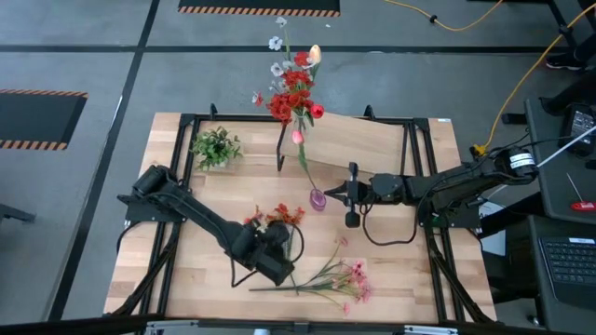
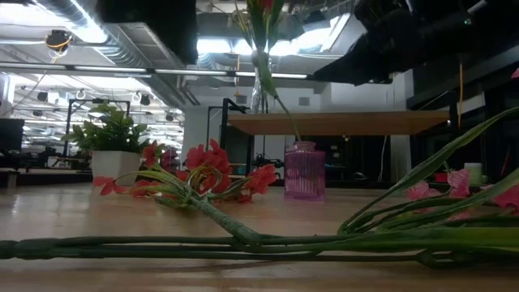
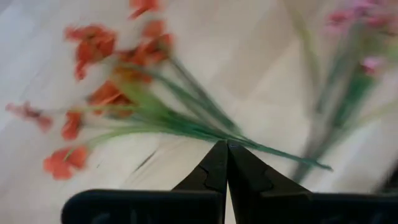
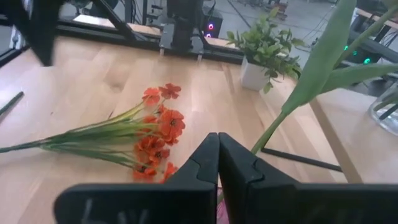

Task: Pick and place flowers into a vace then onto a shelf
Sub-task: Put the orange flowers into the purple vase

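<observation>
No brand, label or writing legible anywhere on the table. Left gripper (image 1: 272, 244) well above the near middle of the tabletop (image 1: 186, 270), fingers pressed together in the left wrist view (image 3: 226, 163), tips well above the green stalks of the orange-red flower bunch (image 1: 277, 217); no stalk is pinched between them, though that view is smeared. Pink flower spray (image 1: 346, 277) lying flat just beside that gripper on its right-arm side, stalks stretching across the foreground of the low view (image 2: 243, 242), blooms partly cut off at the edge there. Right gripper (image 1: 335, 193) farther back toward the shelf (image 1: 363, 140), fingers closed together with nothing seen between them (image 4: 217, 163), sitting just beside the small pink vase (image 1: 318, 199); the vase itself almost wholly hidden under the fingers in the right wrist view, shown plainly in the low view (image 2: 304, 171) with one green stem rising out of it. Beyond the right gripper, a clear glass vase (image 2: 259, 91) on the shelf, holding a tall bouquet (image 1: 293, 88) of red, white and pale blooms, its top cropped in the low view. Small leafy potted plant (image 1: 216, 147) well off toward the far left corner.
</observation>
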### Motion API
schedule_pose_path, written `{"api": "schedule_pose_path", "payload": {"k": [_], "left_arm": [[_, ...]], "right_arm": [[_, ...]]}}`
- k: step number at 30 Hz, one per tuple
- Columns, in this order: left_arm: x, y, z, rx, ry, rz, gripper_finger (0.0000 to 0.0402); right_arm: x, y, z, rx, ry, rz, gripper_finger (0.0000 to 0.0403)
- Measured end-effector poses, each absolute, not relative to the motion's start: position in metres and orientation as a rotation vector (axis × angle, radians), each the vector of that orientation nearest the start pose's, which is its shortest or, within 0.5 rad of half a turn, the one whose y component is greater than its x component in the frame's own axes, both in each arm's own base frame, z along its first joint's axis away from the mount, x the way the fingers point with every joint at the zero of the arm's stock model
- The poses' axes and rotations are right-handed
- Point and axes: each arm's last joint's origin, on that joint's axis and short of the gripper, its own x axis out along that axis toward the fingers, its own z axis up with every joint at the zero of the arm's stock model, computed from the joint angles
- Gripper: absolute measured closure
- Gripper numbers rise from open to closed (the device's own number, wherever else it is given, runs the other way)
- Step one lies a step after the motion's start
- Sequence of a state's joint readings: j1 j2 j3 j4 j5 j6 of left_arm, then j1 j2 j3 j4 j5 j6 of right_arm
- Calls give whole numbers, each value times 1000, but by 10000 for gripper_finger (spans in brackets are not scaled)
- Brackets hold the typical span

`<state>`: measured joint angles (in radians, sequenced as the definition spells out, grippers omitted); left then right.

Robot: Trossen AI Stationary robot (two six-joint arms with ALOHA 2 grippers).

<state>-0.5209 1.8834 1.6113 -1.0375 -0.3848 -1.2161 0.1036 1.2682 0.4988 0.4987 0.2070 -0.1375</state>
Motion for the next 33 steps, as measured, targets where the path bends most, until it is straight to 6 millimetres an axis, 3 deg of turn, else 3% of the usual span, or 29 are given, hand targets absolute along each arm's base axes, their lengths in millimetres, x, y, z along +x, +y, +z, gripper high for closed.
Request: {"api": "schedule_pose_path", "payload": {"k": [8,19,26,33], "left_arm": [[332,-172,248,-616,1059,669,377],[334,-171,245,-726,980,781,277],[341,-177,217,-836,1000,909,225],[352,-184,193,-902,984,957,210]], "right_arm": [[251,20,201,-185,287,-82,391],[250,20,201,-209,290,-79,391],[250,20,201,-210,295,-79,391],[250,20,200,-209,296,-78,391]]}}
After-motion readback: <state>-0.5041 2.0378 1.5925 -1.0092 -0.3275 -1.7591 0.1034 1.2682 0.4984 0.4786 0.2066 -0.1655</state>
